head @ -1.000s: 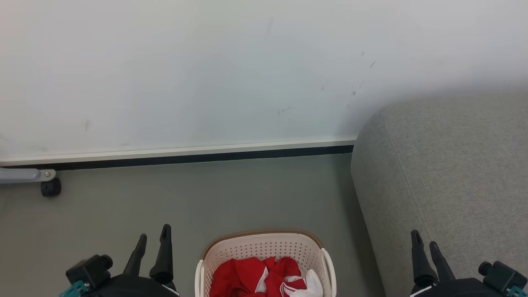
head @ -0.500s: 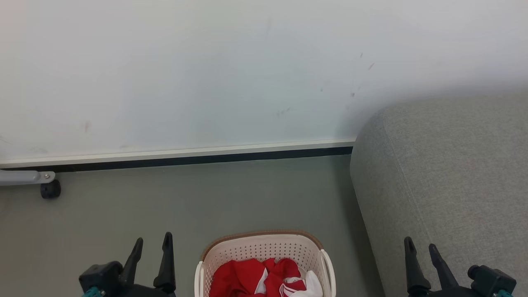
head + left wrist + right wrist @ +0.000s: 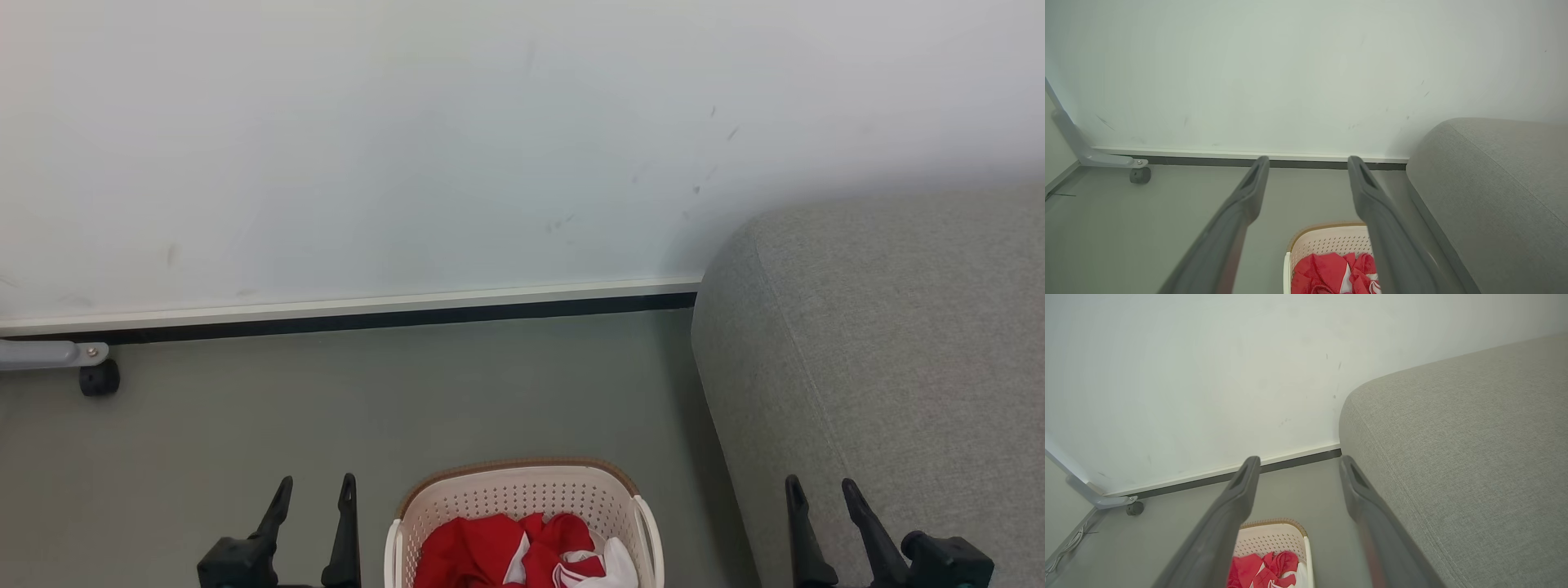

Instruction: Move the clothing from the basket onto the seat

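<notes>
Change: my left gripper (image 3: 317, 482) has slid toward the basket (image 3: 522, 490), my right gripper (image 3: 820, 483) has slid leftward; both lower in view | Pose: fingers point up, spread apart, empty | Clothes (image 3: 482, 551) lie in basket; sofa (image 3: 898, 367) just beside

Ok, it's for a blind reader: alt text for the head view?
A cream-white perforated plastic basket of red-and-white clothing sits on the grey floor between the open left gripper and right gripper. A light grey fabric sofa stands at right, white wall behind.
</notes>
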Available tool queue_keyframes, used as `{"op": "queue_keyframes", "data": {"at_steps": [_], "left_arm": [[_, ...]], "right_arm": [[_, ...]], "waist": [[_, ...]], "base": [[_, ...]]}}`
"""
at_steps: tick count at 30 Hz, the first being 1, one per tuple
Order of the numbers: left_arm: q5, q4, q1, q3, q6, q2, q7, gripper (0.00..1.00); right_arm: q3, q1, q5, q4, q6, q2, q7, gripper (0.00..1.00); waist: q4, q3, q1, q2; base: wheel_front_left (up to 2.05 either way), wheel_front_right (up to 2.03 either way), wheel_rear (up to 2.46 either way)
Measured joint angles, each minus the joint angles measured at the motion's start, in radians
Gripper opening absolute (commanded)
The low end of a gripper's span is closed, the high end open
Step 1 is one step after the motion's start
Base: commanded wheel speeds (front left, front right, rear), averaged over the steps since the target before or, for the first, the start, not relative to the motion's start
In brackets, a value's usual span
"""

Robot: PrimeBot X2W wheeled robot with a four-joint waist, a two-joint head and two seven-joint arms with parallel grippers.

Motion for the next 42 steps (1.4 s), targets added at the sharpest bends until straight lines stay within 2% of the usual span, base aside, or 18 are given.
{"op": "queue_keyframes", "data": {"at_steps": [13,42], "left_arm": [[0.170,0.021,0.001,-0.023,0.017,0.003,-0.045,1.00],[0.183,0.043,0.001,-0.008,-0.002,-0.005,-0.045,1.00]], "right_arm": [[0.035,0.019,-0.167,-0.008,-0.012,-0.007,-0.044,1.00],[0.010,0.023,-0.174,-0.009,-0.009,-0.005,-0.044,1.00]], "waist": [[0.001,-0.004,0.0000,0.0000],[0.005,0.005,0.0000,0.0000]], "base": [[0.00,0.00,0.00],[0.00,0.00,0.00]]}}
